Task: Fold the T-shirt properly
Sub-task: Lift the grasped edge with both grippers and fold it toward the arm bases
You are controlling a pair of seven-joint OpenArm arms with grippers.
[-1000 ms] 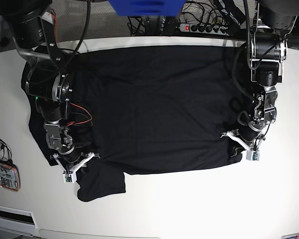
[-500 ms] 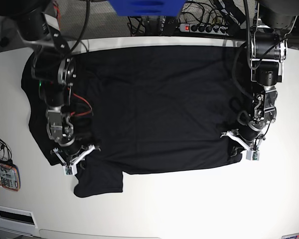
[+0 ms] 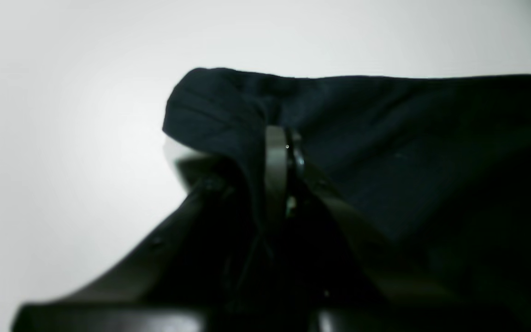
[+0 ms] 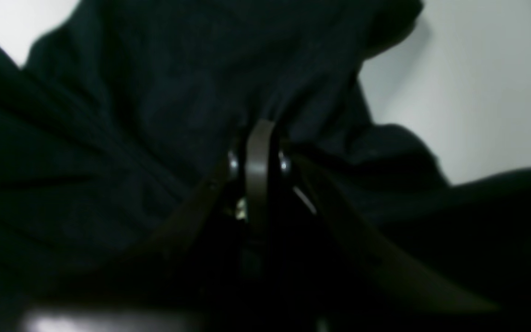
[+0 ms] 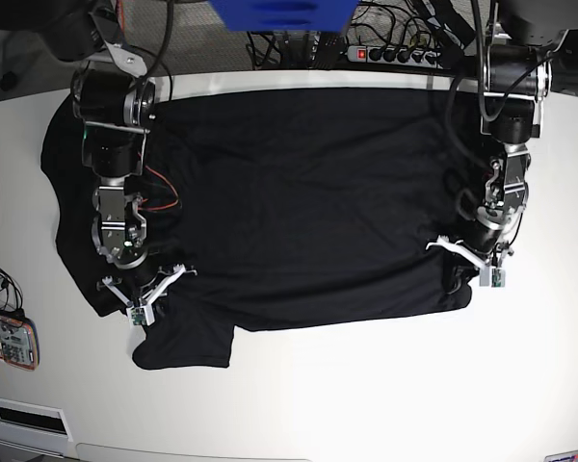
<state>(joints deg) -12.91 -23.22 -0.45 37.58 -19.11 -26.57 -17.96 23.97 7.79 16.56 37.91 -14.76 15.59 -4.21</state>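
— Since the earlier base picture, what has been shifted?

— On the viewer's left, the arm carrying the right gripper (image 5: 143, 296) has been drawn back toward the table's (image 5: 366, 395) far edge, and the near sleeve and hem corner of the T-shirt (image 5: 299, 202) have been dragged slightly with it. The left gripper (image 5: 470, 262) has also been tilted and drawn back slightly.

— Where is the T-shirt found?

— It is spread flat across the white table, nearly covering its width, with one sleeve lying loose at the near left.

— How are the grippers set?

— Both are closed on black cloth: in the wrist views a bunched ridge of fabric is pinched at the left gripper (image 3: 284, 152) and at the right gripper (image 4: 258, 152).

— What could be spoiled from here?

— Only a thin pinch appears to be held on each side, so cloth could be slipped out if it is lifted quickly. If the two corners are raised unevenly, the fold line would probably be skewed, and the loose sleeve could be trapped crumpled underneath.
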